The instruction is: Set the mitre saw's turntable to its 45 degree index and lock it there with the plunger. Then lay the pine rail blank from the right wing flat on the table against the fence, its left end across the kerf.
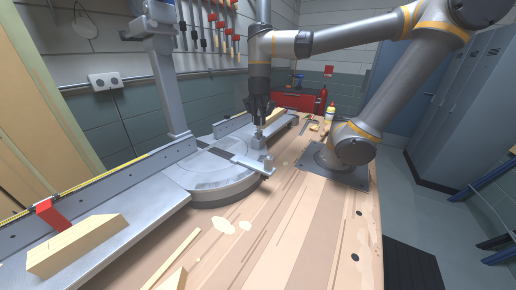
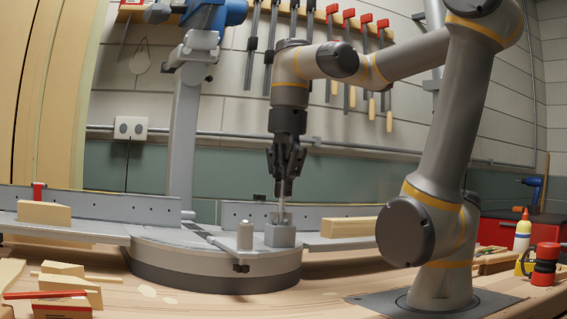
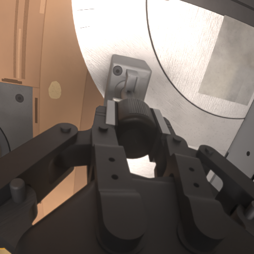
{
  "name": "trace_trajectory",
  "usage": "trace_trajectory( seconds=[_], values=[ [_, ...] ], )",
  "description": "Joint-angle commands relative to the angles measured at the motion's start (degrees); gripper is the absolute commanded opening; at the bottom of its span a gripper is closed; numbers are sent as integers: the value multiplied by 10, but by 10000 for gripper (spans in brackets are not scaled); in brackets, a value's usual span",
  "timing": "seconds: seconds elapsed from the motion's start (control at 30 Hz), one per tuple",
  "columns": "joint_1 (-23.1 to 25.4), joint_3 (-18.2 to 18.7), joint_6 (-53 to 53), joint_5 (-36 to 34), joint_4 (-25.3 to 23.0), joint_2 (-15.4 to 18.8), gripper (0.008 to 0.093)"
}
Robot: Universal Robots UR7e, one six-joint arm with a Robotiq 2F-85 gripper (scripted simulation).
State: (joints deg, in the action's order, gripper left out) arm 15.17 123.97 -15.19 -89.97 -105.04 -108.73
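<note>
The gripper (image 1: pixel 258 121) (image 2: pixel 282 193) (image 3: pixel 136 114) points straight down over the right rim of the saw's turntable (image 1: pixel 213 158) (image 2: pixel 214 254). The plunger's black knurled knob (image 3: pixel 135 121) is held in its closed fingers. The plunger's thin pin (image 2: pixel 281 208) stands raised above its grey block (image 1: pixel 258 141) (image 2: pixel 279 234) (image 3: pixel 129 73). The turntable's handle arm (image 1: pixel 252 164) with its upright post (image 2: pixel 245 234) points to the front right. The pine rail blank (image 1: pixel 273 117) (image 2: pixel 348 227) lies on the right wing by the fence.
A red tool chest (image 1: pixel 296 97) stands at the bench's far end, with a glue bottle (image 1: pixel 329 111) near it. A wood offcut (image 1: pixel 72 243) (image 2: pixel 43 213) lies on the left wing beside a red stop (image 1: pixel 52 216). Scraps litter the bench front. The saw column (image 1: pixel 166 83) rises behind the turntable.
</note>
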Motion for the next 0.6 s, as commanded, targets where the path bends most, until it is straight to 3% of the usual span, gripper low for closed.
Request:
trace_trajectory(
  seconds=[0.0,0.57],
  values=[
    [0,-2,0,0,2,-2,80],
    [0,-3,19,0,3,-2,80]
  ],
)
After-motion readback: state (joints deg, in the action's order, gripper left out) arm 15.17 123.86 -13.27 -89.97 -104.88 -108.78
